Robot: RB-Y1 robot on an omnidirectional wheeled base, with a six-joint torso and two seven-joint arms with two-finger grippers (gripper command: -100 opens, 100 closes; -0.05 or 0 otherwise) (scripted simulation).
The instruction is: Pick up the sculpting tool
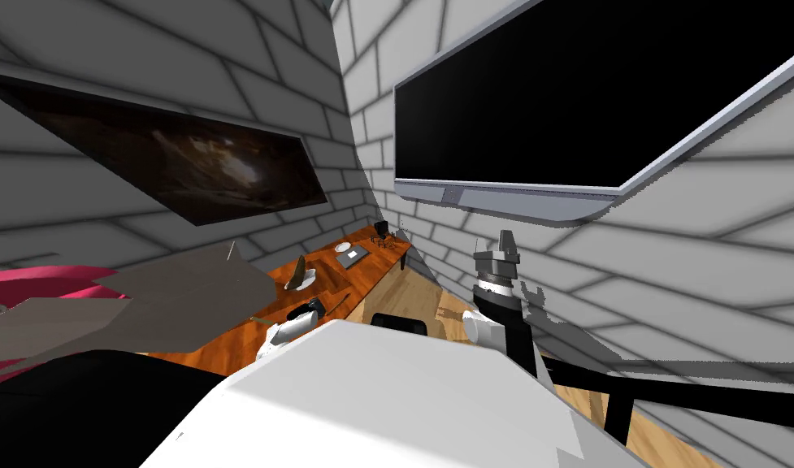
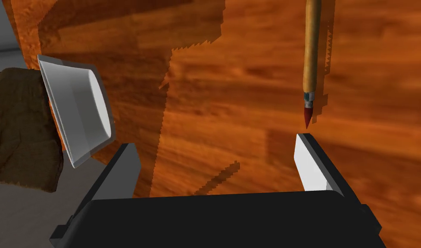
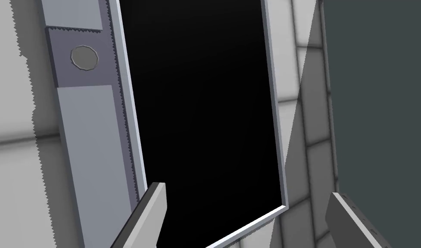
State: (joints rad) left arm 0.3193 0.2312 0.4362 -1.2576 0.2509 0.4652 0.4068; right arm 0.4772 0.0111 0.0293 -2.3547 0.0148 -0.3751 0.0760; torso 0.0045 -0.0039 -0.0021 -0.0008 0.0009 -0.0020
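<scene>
Right now the left end effector hovers over the orange wooden bench with its two fingers spread wide and nothing between them. The sculpting tool lies flat on the bench just beyond it: a slim wooden handle, a small metal collar and a red pointed tip. That tip aims almost straight at one finger instead of at the gap, so the approach looks unfinished. Going straight down from here would likely put that finger on the point, which could flick or roll the tool across the wood. Since the shaft is thin and sits flush with the surface, the fingers might also close above it, or scrape the bench, if the height is misjudged. On the other finger's side a white dish stands close, with a dark brown lump behind it, and a careless turn of the wrist could knock either one. The right end effector is raised beside the wall on the right, fingers wide apart and empty.
</scene>
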